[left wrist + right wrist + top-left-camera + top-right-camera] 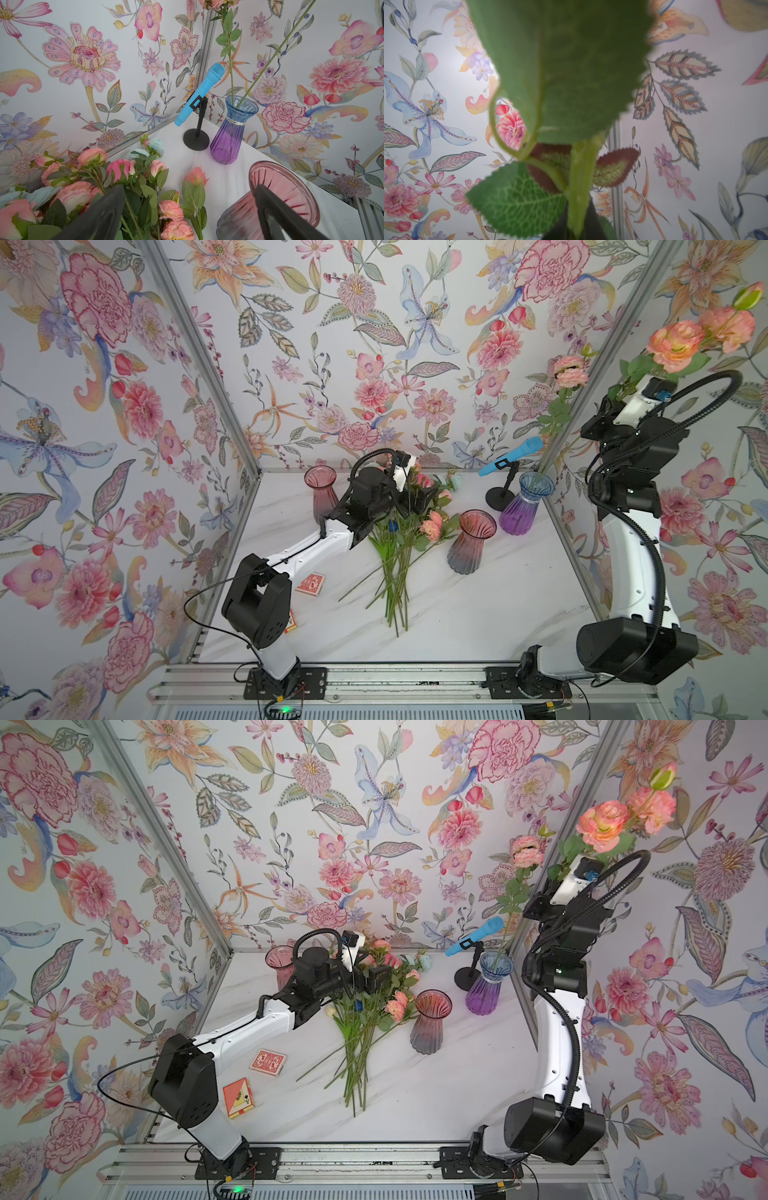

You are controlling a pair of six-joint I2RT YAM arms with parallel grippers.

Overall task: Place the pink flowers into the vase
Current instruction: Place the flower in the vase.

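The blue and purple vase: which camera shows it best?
The left wrist view: the blue and purple vase stands whole and close, two green stems in its mouth. Both top views show it smaller, from above. The right wrist view misses it; a big leaf fills that picture.

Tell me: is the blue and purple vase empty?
Not empty: the blue and purple vase has two green stems standing in its mouth.

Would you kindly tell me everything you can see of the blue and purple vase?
The blue and purple vase looks like ribbed glass, with a blue flared mouth fading into a purple belly and a pale band round its neck. It stands upright on the white table near the back right corner, beside the microphone stand. Two green stems rise from its mouth.
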